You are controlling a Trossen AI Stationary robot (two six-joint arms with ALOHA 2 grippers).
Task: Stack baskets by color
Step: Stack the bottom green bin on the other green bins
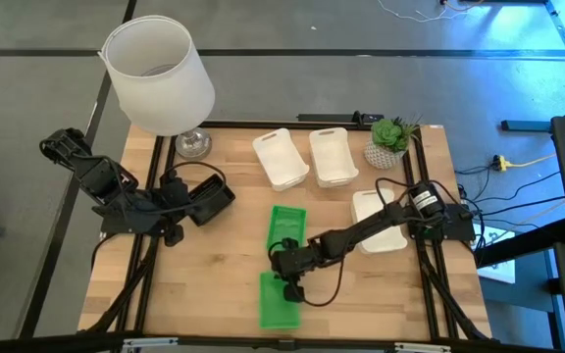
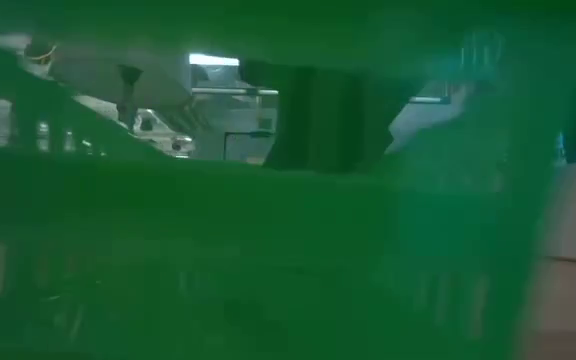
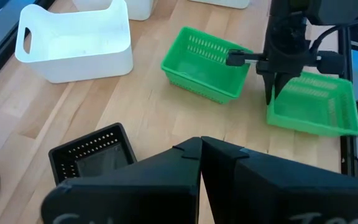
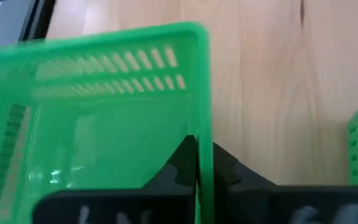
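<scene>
Two green baskets lie near the table's middle, one farther off (image 1: pixel 284 227) and one by the near edge (image 1: pixel 281 299). My right gripper (image 1: pixel 290 282) is shut on the near one (image 3: pixel 312 102). Three white baskets (image 1: pixel 281 157) (image 1: pixel 333 155) (image 1: pixel 379 221) rest on their bases at the back and right. A black basket (image 3: pixel 92 155) sits on the wood below my left gripper (image 3: pixel 201 152), which hangs shut above the table's left part and holds nothing. The low view is filled by a green basket wall (image 2: pixel 268 230). My right gripper pinches the near green basket's far end wall (image 4: pixel 202 134), one finger inside the basket and one outside. The fingers slant down from the table's right and far side, close to a corner of the basket. The basket's base (image 3: pixel 319 121) seems to rest on the table.
A large white lampshade on a metal foot (image 1: pixel 160 74) stands at the far left corner. A small potted plant (image 1: pixel 392 139) is at the far right. Bare wood (image 1: pixel 194 284) lies at the near left.
</scene>
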